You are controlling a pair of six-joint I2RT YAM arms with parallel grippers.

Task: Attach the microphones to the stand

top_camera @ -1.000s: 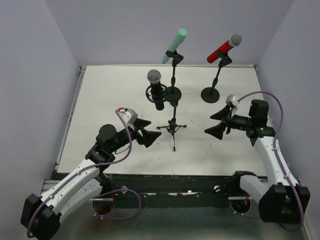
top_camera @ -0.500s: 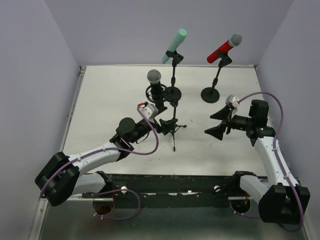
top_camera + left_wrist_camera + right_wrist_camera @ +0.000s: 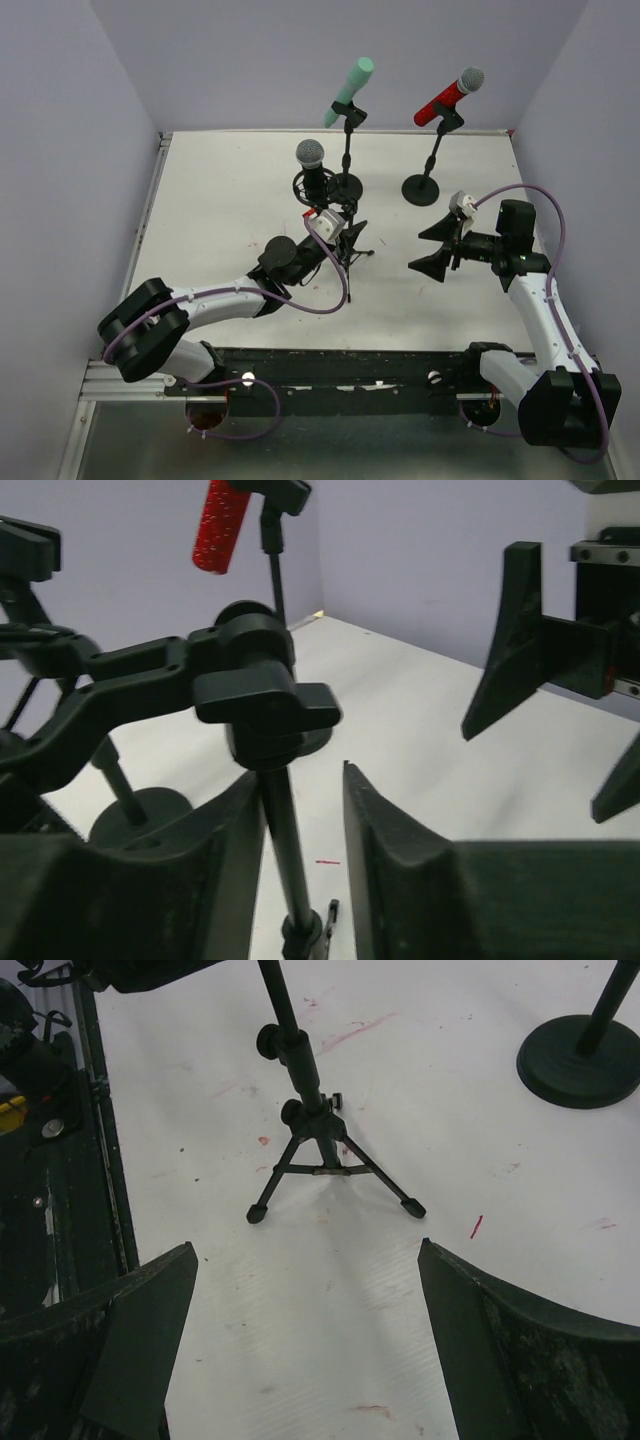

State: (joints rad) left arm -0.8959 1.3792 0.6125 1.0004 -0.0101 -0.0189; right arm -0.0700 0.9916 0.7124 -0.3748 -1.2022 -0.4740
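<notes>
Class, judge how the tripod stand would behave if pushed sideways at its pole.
Probably tips easily: the tripod stand has thin, short legs, and the black microphone sits high, off to one side. The pole looks rigid. It seems light, so might slide on the smooth table.

We were looking at a robotics lab test cell, not a lived-in room. A white tabletop was boxed in by plain lavender walls on the left, far and right. Two white robot arms, left and right, trailing purple cables, were bolted to a black rail at the near edge. A mint-green microphone stood staged on a stand, and red scuff marks stained the surface.
</notes>
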